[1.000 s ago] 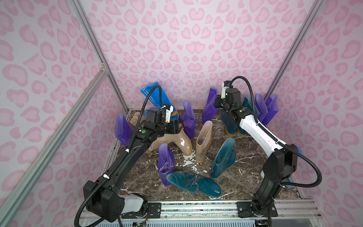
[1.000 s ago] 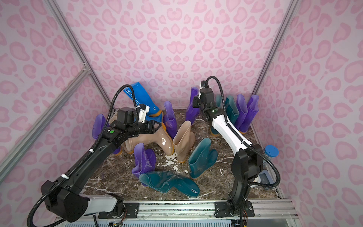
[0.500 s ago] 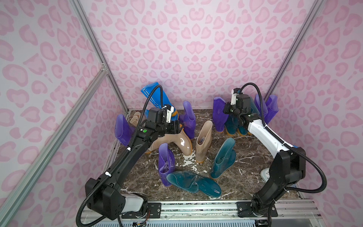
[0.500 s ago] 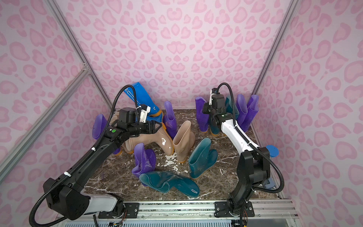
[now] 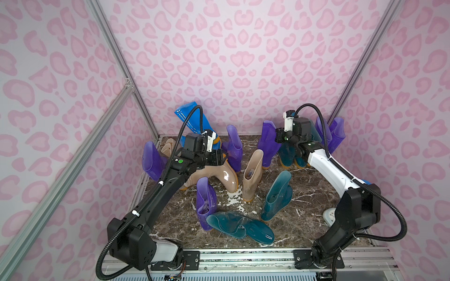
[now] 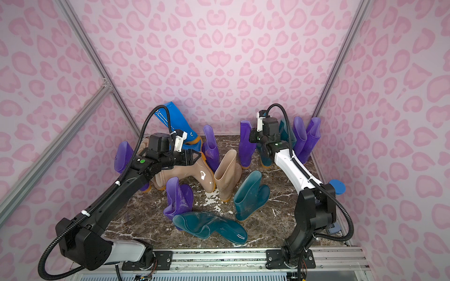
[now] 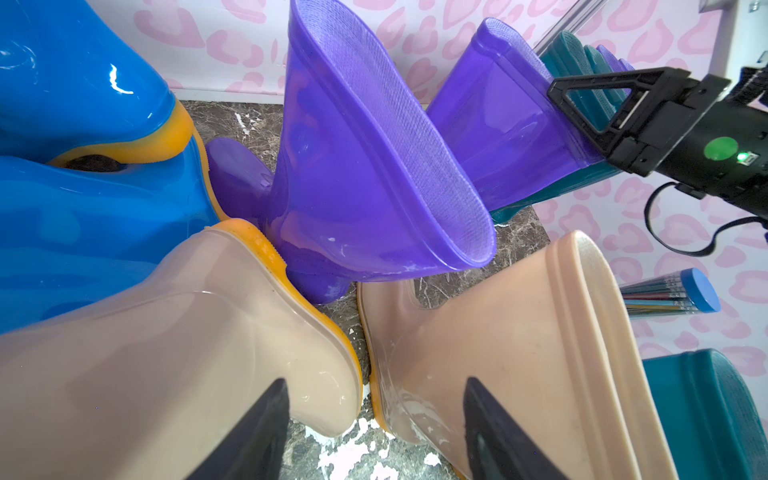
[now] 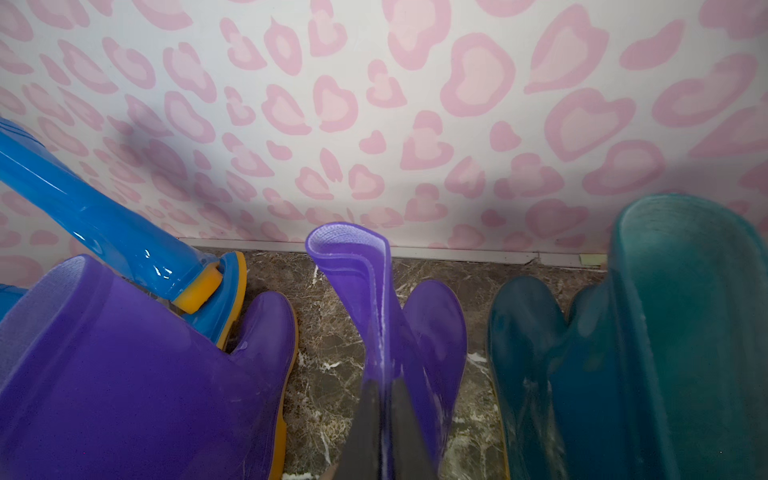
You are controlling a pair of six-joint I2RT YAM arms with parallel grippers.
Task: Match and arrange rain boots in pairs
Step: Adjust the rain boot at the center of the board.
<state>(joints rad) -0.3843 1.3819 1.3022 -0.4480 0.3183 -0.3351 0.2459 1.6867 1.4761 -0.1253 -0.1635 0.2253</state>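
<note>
Purple boot [image 5: 266,143], pinched at its shaft rim by the right gripper [image 8: 384,399], now stands upright at the back of the marble table [image 5: 311,185], just beside the teal boots [image 5: 288,157]. A second ago it hung tilted, a little higher and nearer the middle. The left gripper [image 7: 374,415], fingers spread, hovers where it was, over the beige boot [image 5: 219,175] lying on its side.
</note>
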